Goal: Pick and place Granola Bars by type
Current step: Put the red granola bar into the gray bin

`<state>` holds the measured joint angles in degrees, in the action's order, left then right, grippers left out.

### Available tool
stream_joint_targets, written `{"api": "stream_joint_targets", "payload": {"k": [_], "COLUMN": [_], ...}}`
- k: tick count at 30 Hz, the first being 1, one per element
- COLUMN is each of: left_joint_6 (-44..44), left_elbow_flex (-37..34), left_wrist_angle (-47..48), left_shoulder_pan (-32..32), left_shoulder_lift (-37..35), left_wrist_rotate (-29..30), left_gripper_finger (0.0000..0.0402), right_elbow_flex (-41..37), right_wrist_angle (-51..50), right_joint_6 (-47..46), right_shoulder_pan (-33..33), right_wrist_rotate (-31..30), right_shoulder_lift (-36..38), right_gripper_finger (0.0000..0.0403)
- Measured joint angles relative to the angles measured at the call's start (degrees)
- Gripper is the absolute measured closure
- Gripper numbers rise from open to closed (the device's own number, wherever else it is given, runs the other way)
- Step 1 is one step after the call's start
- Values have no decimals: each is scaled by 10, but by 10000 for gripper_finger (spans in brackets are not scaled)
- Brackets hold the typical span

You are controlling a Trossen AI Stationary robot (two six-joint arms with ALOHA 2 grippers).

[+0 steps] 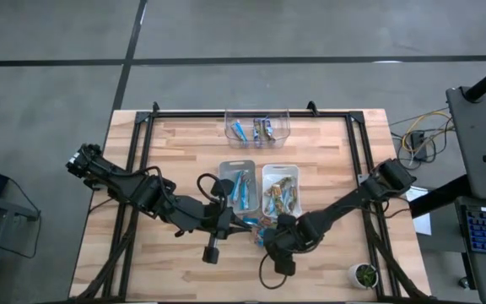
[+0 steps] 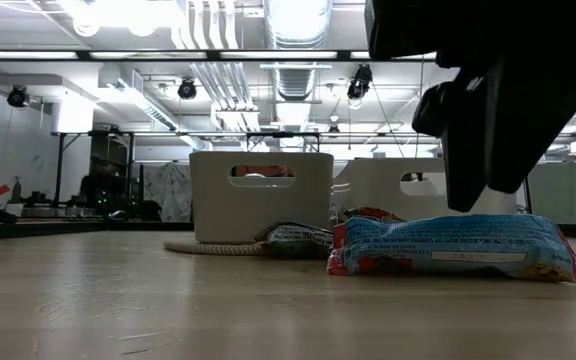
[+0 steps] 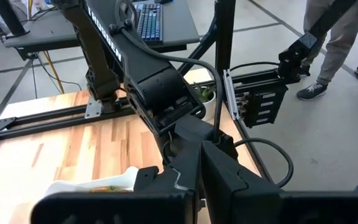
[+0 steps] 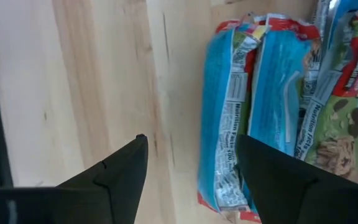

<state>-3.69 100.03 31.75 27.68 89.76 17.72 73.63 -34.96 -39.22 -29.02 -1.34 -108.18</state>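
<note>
Several loose Granola Bars lie on the table in front of the bins. A blue one [image 4: 229, 106] [image 2: 448, 248] lies nearest, a second blue one [image 4: 278, 87] lies beside it, and a greenish one [image 4: 344, 124] lies past that. My right gripper [image 4: 191, 142] [image 1: 268, 241] hangs open just above them, pointing steeply down. One finger stands over the nearest blue bar and the other over bare wood. My left gripper [image 3: 197, 186] [image 1: 241, 221] is shut, raised above the table's middle, and holds nothing.
A grey bin [image 1: 237, 165] holds blue bars and a white bin [image 1: 281, 169] beside it holds tan ones. A clear bin [image 1: 257, 114] with mixed bars stands at the far edge. A person's legs [image 3: 334, 37] show beyond the table's right side. Bare wood lies left and right of the bins.
</note>
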Motion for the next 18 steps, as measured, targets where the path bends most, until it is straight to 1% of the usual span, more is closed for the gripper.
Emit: {"api": "stream_joint_targets", "payload": {"k": [9,18], "left_joint_6": [3,3], "left_elbow_flex": [0,0], "left_wrist_angle": [0,0], "left_shoulder_pan": [-2,-3], "left_shoulder_lift": [0,0], "left_wrist_rotate": [2,3], "left_gripper_finger": [402,402], "right_elbow_flex": [-33,-58], "right_wrist_angle": [43,59], "right_joint_6": [-7,-9], "right_shoulder_pan": [3,6], "right_wrist_rotate": [5,6], "right_shoulder_lift": [0,0], "right_gripper_finger": [168,172]}}
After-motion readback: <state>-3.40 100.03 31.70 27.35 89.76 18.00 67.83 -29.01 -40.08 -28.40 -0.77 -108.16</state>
